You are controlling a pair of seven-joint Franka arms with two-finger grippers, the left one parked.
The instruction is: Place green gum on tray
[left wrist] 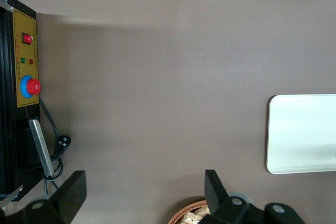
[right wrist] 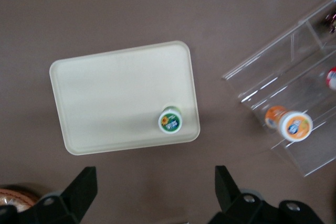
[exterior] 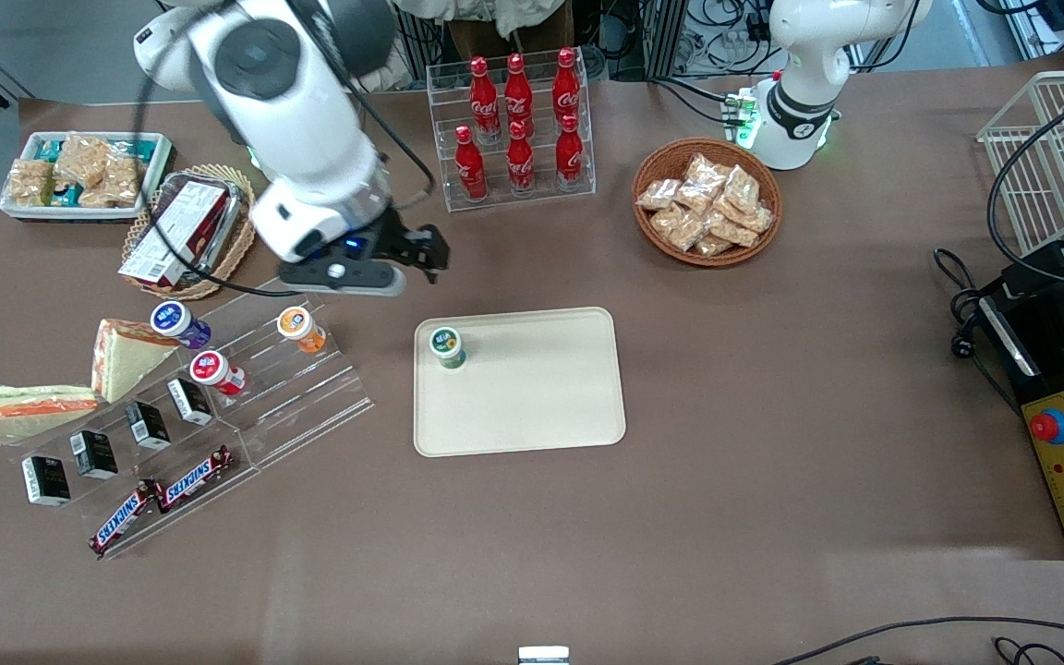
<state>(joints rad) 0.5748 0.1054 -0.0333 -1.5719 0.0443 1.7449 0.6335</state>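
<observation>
— Since the green gum (exterior: 447, 347) stood upright on the tray (exterior: 532, 406), just inside the corner nearest the working arm, what could have gone wrong from there?

— Mostly the bottle's spot. It sat close to the rim at that corner, so I judged that a knock from the arm or its trailing cable would have tipped it or pushed it off onto the brown table (exterior: 726, 517). Even a short, squat bottle like that can topple (its white lid faced straight up in the right wrist view, so it was steady then).

— Anything near enough to be hit?

— The clear tiered stand (exterior: 292, 397) with the orange gum (exterior: 300, 329) lay just beside the tray, toward the working arm's end of the table. A low sweep that way could have caught it.

— And the arm's pose?

— The gripper (exterior: 430, 254) hung above the table, farther from the front camera than the tray's corner, and clear of the bottle. Its wrist camera looked straight down on tray and gum. The fingers (right wrist: 81, 190) stood wide apart with nothing between them.

— So the placing looked done?

— In my judgement, yes.
</observation>
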